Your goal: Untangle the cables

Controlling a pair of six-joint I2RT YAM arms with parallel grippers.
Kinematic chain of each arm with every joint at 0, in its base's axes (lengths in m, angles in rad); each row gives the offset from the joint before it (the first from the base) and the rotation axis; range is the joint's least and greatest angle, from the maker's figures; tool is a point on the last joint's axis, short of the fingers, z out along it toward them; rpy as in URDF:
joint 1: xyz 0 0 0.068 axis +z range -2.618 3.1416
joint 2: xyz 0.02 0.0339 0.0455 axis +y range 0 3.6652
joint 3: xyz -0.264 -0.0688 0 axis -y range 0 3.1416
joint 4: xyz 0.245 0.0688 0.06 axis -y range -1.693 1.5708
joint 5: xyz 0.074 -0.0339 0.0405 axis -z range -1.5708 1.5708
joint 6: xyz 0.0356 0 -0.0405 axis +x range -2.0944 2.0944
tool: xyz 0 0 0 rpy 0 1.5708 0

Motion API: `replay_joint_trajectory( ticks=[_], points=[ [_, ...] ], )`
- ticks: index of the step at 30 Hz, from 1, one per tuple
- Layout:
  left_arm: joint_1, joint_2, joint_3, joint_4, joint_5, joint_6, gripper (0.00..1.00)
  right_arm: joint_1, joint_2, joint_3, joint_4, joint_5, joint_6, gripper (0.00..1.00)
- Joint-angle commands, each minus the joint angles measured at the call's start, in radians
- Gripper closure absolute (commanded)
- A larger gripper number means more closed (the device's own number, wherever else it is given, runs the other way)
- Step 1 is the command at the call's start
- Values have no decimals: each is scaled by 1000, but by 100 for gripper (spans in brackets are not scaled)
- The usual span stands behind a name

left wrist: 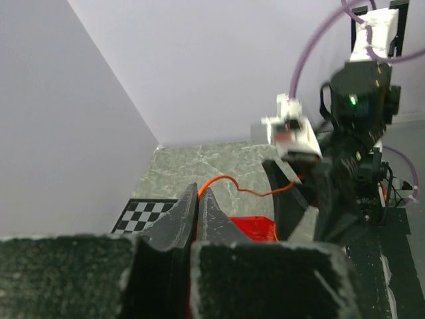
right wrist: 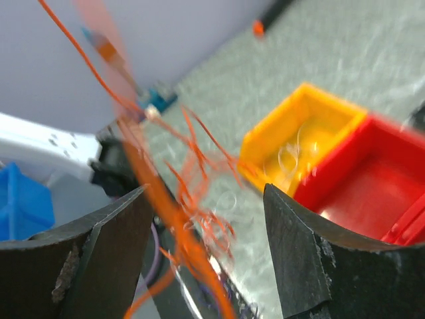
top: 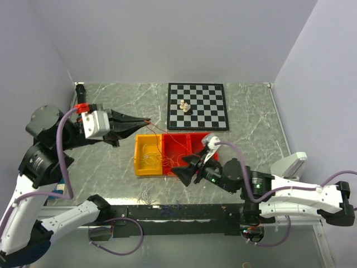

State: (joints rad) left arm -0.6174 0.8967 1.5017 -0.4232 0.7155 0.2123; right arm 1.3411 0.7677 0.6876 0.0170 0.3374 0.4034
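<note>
My left gripper (top: 148,121) is shut on a thin orange cable (top: 159,130), held above the table left of the bins. In the left wrist view the orange cable (left wrist: 229,181) loops out from my closed left gripper (left wrist: 198,193) toward the right arm. My right gripper (top: 184,170) hovers open at the front of the red bin. In the right wrist view my right gripper (right wrist: 204,193) stands wide, and blurred orange cables (right wrist: 192,179) run between the fingers without being pinched. A few thin white cables (right wrist: 292,154) lie in the yellow bin (right wrist: 307,119).
A yellow bin (top: 140,159) and red bins (top: 184,139) sit mid-table. Behind them lies a chessboard (top: 209,109) with chess pieces (top: 184,106). Loose fine wires (top: 148,192) lie near the table's front edge. Grey walls close in on the left, back and right.
</note>
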Motion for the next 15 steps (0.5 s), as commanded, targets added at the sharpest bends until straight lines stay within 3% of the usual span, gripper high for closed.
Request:
replay_joint_trajectory(
  ticks=[1,6,7,8,15],
  points=[
    [5,-22,-12,58,64,-20,99,-3,-34,137,-12,14,-135,23],
    [5,-25,-32,70,84,-39,99,-3,22,219,-12,-98,-169,11],
    [5,-25,-35,73,84,-40,99,-3,41,239,-11,-127,-170,3],
    [5,-27,-41,81,84,-42,99,-3,56,260,-14,-141,-167,1],
    [8,-24,-14,69,72,-24,99,-2,19,276,-58,-127,-195,0]
  ],
)
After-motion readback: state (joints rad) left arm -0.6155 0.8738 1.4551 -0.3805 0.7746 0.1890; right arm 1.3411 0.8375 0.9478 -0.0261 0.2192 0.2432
